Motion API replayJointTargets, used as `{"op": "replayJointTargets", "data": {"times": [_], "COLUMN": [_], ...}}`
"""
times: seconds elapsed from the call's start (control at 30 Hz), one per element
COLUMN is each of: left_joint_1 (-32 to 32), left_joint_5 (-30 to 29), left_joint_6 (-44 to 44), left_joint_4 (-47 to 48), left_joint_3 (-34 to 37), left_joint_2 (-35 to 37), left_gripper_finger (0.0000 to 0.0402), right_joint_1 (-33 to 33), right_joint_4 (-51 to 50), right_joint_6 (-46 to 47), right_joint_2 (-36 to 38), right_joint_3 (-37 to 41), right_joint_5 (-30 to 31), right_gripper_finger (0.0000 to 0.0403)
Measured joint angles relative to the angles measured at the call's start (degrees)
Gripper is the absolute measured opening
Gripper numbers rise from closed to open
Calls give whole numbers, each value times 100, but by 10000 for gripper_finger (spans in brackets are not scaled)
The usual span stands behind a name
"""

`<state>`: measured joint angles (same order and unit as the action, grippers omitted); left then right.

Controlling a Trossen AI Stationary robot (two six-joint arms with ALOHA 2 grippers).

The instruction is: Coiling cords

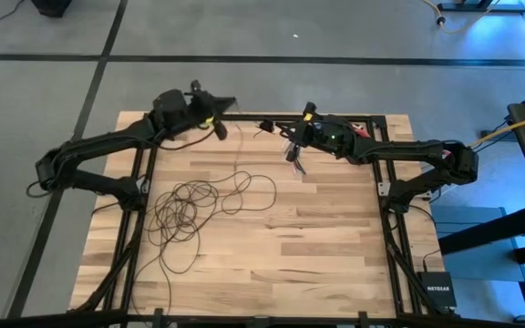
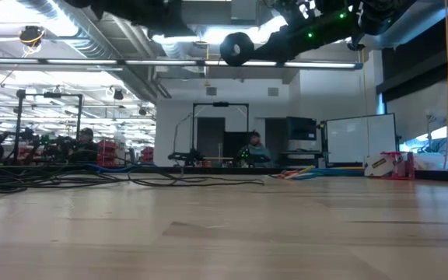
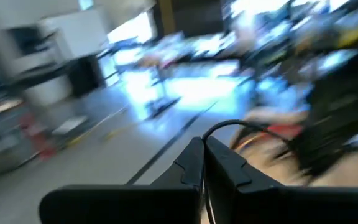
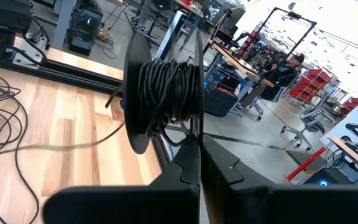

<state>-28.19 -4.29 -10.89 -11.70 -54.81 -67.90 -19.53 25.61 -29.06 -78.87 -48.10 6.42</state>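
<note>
High view, cords [image 1: 190,208] below left hand [image 1: 228,102]

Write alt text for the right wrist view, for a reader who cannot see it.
A black spool wound thick with dark cord fills the middle of the picture, just beyond the right gripper, whose two dark fingers are shut. More loose cord loops lie on the wooden table to one side, and a workshop with a seated person shows behind.

My left wrist view smeared with blur, the room beyond unreadable, the cords [image 3: 229,126] only a dark loop there, both my arms cut off at the low view's top, the worktop's [image 1: 272,237] near edge cropped from above
</note>
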Motion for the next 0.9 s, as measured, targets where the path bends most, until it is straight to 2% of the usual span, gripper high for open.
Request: {"op": "replayJointTargets", "data": {"times": [0.1,0.43,0.67,0.9], "left_joint_1": [362,1316,1537,1696], "left_joint_5": [304,293,67,69], "left_joint_6": [148,-25,-138,-263], "left_joint_4": [-470,-1332,-1857,-2366], "left_joint_3": [0,0,-161,-493], "left_joint_2": [-80,-540,-904,-1614], "left_gripper_finger": [4,5,5,5], "right_joint_1": [1,4,4,4], "right_joint_4": [3,58,66,93], "right_joint_6": [-2,-2,0,10], "right_joint_2": [0,0,0,0], "right_joint_3": [0,0,-1,0], "right_joint_5": [103,702,752,761], "right_gripper_finger": [1,1,1,1]}}
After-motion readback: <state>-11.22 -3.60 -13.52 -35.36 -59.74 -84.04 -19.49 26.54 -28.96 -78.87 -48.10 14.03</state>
